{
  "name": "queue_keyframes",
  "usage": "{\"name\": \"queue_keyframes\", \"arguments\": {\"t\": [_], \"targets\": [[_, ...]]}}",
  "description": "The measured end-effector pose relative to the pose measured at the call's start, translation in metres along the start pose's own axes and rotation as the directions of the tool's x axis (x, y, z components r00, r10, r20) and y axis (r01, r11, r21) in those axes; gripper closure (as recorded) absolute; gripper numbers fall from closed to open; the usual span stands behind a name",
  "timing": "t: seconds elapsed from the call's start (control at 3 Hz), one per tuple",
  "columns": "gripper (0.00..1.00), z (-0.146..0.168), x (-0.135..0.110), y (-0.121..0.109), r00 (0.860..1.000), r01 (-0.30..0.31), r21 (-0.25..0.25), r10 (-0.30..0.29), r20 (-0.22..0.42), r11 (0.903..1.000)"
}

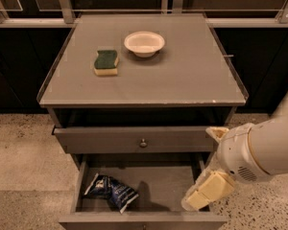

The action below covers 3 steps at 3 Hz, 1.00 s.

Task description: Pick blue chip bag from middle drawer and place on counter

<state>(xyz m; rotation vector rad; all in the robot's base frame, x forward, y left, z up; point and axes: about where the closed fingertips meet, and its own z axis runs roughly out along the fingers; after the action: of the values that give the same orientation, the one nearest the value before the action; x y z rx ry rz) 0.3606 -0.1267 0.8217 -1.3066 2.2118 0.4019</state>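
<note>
**Blue chip bag lies in the open middle drawer**

The crumpled bag rests on the drawer floor at the front left, near the left wall. The tool hangs at the drawer's front right corner, well apart from the bag; it is wide open. The white arm reaches in from the right. On the surface sit a green-and-yellow sponge and, just beside it, a white bowl. A knobbed drawer front sits between.
</note>
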Motion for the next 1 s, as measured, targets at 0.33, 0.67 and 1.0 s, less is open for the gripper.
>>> {"name": "queue_keyframes", "arguments": {"t": [0.33,0.67,1.0], "targets": [[0.00,-0.007,-0.002,-0.003,1.000,0.012,0.007,-0.012,-0.014,0.9999],[0.00,0.021,0.019,-0.012,0.997,-0.078,0.004,0.078,-0.012,0.9969],[0.00,0.098,0.049,-0.008,0.977,-0.214,-0.062,0.214,-0.011,0.9749]]}}
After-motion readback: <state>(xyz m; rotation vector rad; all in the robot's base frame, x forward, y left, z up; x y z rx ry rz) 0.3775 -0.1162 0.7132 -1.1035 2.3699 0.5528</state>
